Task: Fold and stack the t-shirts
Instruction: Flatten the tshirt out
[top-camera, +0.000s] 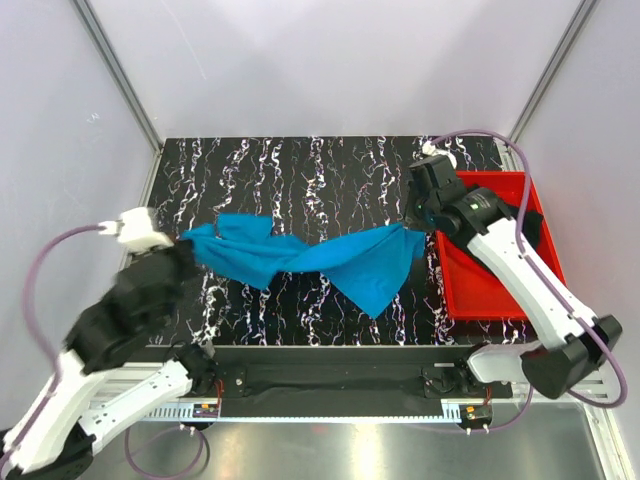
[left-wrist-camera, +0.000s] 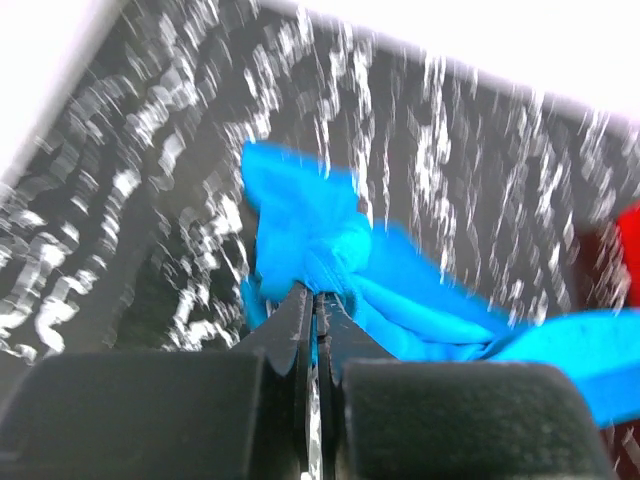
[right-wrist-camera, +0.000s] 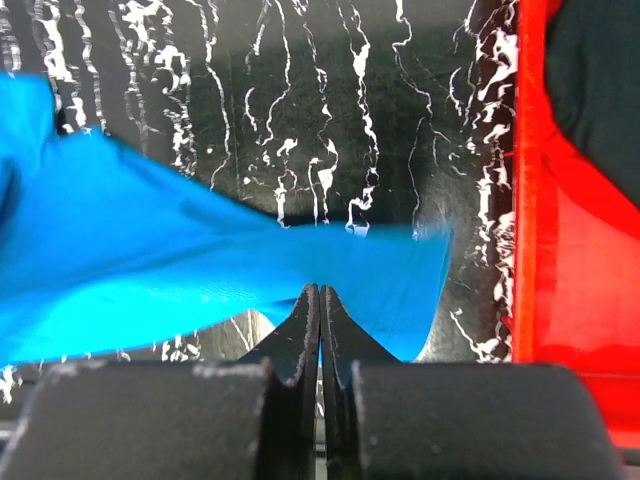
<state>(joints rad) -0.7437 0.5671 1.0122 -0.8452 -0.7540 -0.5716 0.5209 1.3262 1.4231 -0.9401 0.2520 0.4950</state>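
Rt wrist: black shirt (right-wrist-camera: 600, 90) in tray (right-wrist-camera: 585, 290).

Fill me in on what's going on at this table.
Both arms are handling the sky-blue t-shirt. The left pincer is shut on one bunched end and the right pincer is shut on the other, so the cloth is stretched between them over the marbled table. The black t-shirt lies in the red tray on the right. The blue one is not yet folded.
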